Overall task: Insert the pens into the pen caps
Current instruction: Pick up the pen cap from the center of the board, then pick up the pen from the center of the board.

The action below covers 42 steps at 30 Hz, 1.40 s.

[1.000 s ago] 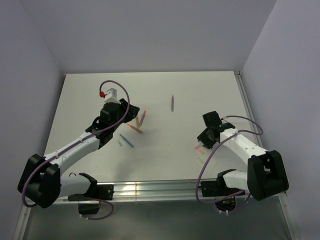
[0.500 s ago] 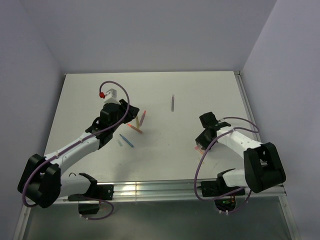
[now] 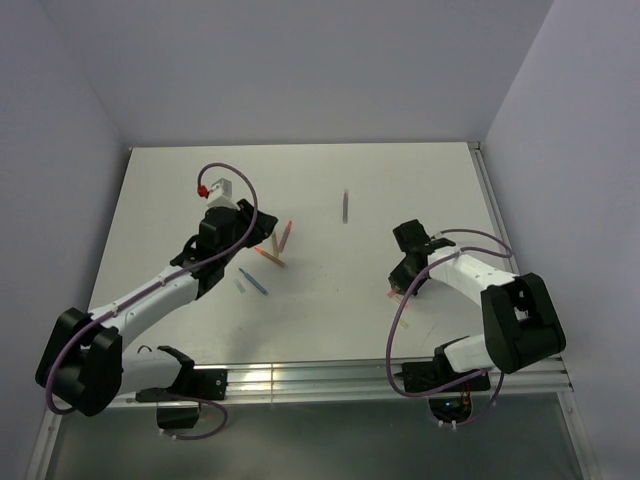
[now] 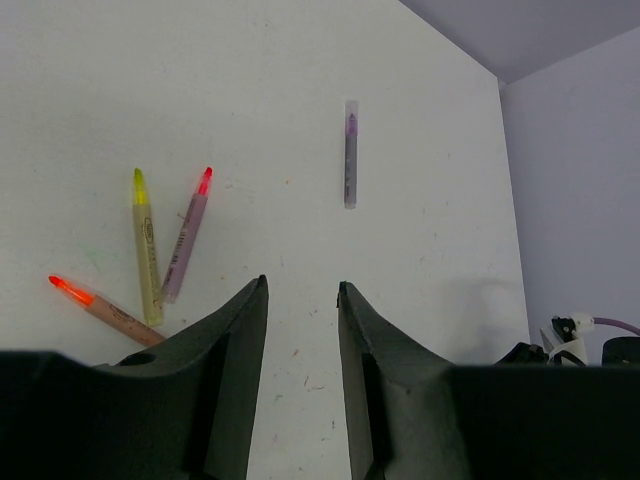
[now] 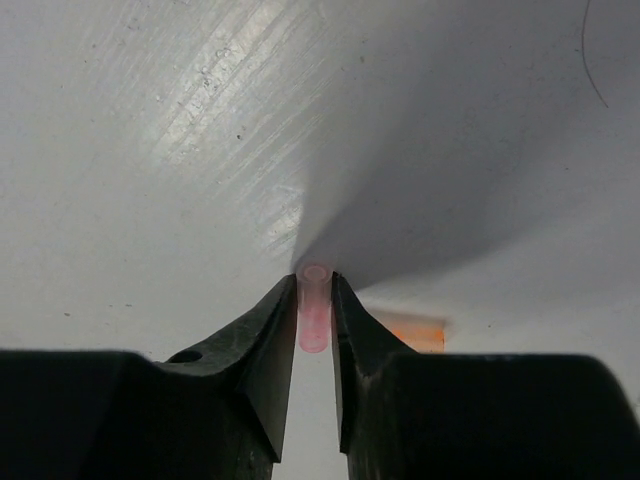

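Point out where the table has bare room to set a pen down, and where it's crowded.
Bare: the far strip of the table behind the grey-purple pen, and the middle between the blue pen and the right gripper. Crowded: the three pens by the open left gripper, and the right gripper's spot, where it grips a pink cap beside an orange cap.

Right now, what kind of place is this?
Probably a robot lab test bench: a white table boxed by plain walls, two robot arms bolted at its near edge, and a few pens laid out.
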Available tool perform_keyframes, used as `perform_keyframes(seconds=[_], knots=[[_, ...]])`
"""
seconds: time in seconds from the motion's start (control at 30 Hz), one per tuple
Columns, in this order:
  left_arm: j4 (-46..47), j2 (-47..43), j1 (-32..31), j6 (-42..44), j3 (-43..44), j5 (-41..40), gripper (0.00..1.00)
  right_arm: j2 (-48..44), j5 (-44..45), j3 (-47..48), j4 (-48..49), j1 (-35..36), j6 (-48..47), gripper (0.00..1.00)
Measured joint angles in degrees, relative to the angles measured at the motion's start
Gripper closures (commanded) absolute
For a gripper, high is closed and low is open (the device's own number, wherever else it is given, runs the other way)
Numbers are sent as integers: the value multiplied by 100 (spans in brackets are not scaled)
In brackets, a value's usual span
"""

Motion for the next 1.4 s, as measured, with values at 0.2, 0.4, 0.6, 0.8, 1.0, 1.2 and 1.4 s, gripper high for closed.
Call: perform_keyframes(seconds=[0.2, 0.4, 0.6, 0.8, 1.0, 1.2, 1.4], knots=[[9, 26, 76, -4, 0, 72, 60, 57, -37, 24, 63, 13, -127, 100], [26, 208, 133, -63, 0, 140, 60, 63, -223, 37, 289, 13, -455, 100], [-33, 732, 136, -120, 61, 140, 60, -26, -461, 643, 509, 22, -977, 100], [-319, 1471, 138, -63, 706, -116, 59, -175, -691, 1777, 951, 24, -1510, 100], [-629, 2170, 129, 199, 1436, -223, 60, -317, -940, 2240, 1292, 22, -1919, 100], [-960, 2492, 37, 584, 1781, -254, 61, -376, -1200, 2365, 1384, 22, -2249, 100], [-1499, 2865, -94, 1029, 2347, -476, 60, -570, -1276, 2365, 1386, 22, -2457, 100]])
